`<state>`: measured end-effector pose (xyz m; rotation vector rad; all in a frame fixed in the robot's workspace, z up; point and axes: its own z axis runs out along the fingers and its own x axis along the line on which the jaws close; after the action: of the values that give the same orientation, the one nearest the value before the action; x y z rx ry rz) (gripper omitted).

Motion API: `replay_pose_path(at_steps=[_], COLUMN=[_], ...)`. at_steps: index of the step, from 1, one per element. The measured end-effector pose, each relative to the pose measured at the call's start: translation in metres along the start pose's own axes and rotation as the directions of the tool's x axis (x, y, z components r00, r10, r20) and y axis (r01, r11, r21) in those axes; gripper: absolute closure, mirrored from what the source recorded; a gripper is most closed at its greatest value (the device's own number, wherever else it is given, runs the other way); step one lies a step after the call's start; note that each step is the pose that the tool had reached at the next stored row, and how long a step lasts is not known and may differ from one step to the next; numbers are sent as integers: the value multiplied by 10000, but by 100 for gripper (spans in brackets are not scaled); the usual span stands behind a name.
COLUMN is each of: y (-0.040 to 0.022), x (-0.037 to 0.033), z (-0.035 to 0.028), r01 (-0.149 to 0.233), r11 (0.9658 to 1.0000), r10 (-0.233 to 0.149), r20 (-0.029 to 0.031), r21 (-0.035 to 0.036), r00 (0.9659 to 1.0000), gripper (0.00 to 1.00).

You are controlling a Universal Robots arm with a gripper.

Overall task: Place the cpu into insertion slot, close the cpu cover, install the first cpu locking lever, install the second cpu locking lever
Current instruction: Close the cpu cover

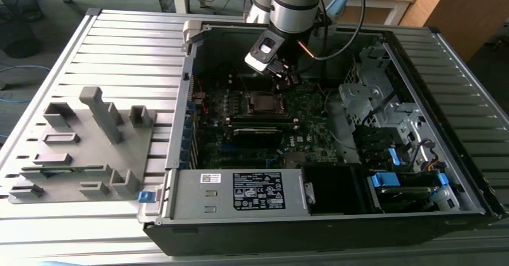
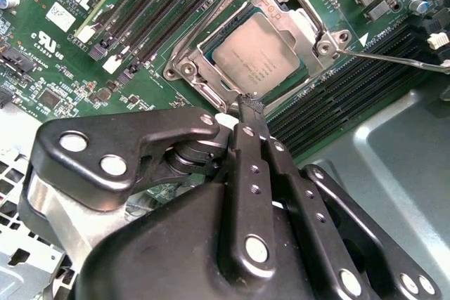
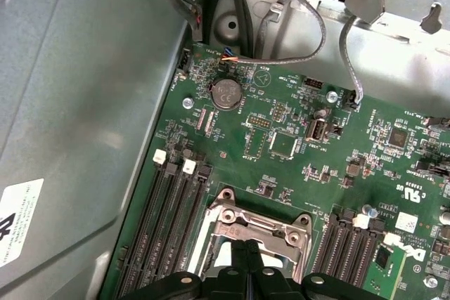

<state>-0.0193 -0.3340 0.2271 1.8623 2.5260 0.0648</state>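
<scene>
The cpu lies flat in the insertion slot near the middle of the circuit board, between two banks of memory slots. The cpu cover is down around it, its window framing the chip. The gripper has its fingers pressed together with nothing between them, the tip just beside the cover's edge. A thin locking lever lies out over the memory slots, apparently unlatched. Done well, the closed tip would press the lever near its free end, guiding it down and under its hook without scraping the board or lifting the cover.
</scene>
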Motion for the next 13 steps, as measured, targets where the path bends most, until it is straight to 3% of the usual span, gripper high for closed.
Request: replay_pose_path(at_steps=[13], y=[0], x=[0], z=[0], r01=[327], r11=[9995], r10=[-327], r20=[-12], r21=[7], r00=[9995], gripper=[90])
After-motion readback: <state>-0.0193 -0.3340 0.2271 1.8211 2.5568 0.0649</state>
